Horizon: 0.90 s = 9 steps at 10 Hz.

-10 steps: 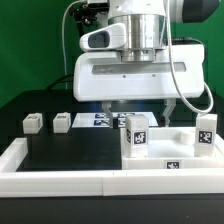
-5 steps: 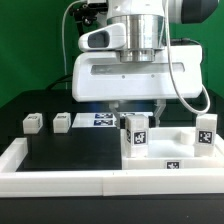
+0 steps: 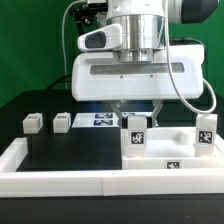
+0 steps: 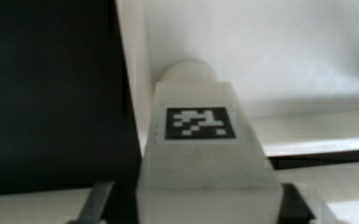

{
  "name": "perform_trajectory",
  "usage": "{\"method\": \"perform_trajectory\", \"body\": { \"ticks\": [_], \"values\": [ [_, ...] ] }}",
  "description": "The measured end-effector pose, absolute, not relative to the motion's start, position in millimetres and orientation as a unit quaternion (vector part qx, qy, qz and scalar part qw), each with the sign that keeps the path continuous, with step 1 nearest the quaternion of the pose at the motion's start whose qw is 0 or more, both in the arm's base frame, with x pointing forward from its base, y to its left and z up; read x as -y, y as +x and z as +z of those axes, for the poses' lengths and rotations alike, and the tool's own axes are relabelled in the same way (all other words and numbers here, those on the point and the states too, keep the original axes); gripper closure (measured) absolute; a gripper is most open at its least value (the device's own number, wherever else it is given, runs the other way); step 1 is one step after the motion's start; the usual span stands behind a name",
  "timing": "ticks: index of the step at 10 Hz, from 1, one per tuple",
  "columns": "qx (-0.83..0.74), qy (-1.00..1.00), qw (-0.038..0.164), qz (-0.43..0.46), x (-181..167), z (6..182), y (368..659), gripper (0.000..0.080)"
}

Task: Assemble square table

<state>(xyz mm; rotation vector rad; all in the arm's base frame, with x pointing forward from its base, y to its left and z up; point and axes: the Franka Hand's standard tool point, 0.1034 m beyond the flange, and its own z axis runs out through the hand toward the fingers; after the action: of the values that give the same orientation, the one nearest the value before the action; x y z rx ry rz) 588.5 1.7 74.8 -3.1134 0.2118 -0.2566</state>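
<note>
Two loose legs (image 3: 33, 122) lie on the table (image 3: 70, 150) well apart from the slab (image 3: 170, 150), where the tool (image 4: 194, 208) pinches one upright leg (image 4: 197, 120) and a second leg (image 3: 207, 130) stands, so roughly half the fitting looks left, though whether either is screwed home cannot be told

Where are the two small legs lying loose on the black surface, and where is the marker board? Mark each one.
First leg (image 3: 33, 122): exterior view, nearest its left; front face.
Second leg (image 3: 62, 121): exterior view, beside the first; front face.
Marker board (image 3: 98, 120): exterior view; flat printed top.
</note>
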Motion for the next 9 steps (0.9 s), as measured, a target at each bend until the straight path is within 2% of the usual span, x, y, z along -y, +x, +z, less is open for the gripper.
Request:
{"method": "perform_trajectory", "body": {
  "ticks": [9],
  "values": [
    [-0.451, -0.889, 0.039, -0.076, -0.5, 75.3, 589.5, 0.0508]
  ]
}}
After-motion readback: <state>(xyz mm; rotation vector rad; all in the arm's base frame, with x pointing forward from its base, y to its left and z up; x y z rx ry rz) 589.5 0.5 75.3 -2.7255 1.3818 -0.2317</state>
